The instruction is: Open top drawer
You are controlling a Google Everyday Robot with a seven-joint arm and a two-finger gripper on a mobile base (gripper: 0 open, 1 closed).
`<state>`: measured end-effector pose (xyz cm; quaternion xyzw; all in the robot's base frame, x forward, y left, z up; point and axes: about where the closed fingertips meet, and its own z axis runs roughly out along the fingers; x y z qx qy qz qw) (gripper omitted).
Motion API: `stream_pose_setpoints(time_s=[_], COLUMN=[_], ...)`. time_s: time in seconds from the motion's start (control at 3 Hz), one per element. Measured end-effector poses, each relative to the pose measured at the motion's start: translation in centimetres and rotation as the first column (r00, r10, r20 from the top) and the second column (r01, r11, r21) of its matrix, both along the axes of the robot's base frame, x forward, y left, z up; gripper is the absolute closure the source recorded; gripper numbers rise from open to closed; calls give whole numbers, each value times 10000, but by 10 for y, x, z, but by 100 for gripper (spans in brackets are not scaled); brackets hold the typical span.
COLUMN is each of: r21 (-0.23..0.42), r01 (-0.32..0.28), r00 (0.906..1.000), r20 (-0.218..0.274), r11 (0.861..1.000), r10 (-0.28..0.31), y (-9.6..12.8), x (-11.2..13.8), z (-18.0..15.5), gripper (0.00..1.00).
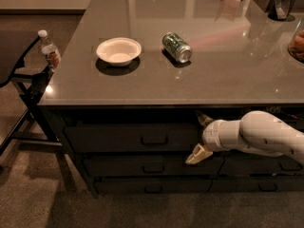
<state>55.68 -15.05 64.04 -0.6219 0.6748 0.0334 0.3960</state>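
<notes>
The top drawer point(118, 137) sits just beneath the counter point(142, 87), its front apparently flush and shut, though the shadow makes that hard to confirm. The gripper point(200, 137) hangs at the drawer's right end, right of its handle point(154, 140), jaws spread wide and gripping nothing.

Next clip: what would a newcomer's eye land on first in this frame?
The bulky white robot arm reaches in from the right, its two-finger gripper open before the wide dark-grey top drawer, right of its small metal handle. On the glossy grey countertop above, a round white bowl sits left of a green can lying on its side.
</notes>
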Motion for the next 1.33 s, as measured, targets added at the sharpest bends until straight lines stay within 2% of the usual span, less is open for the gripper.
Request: stream_pose_setpoints(time_s=[0.33, 0.67, 1.33], r21=[-7, -7, -7], r01=[8, 8, 7], r00=[10000, 10000, 10000], r20=[-13, -13, -13], r11=[10000, 10000, 10000], r10=[-8, -8, -7], y=[0, 0, 0], x=[0, 0, 0], z=[-1, -1, -1], gripper=[0, 18, 64])
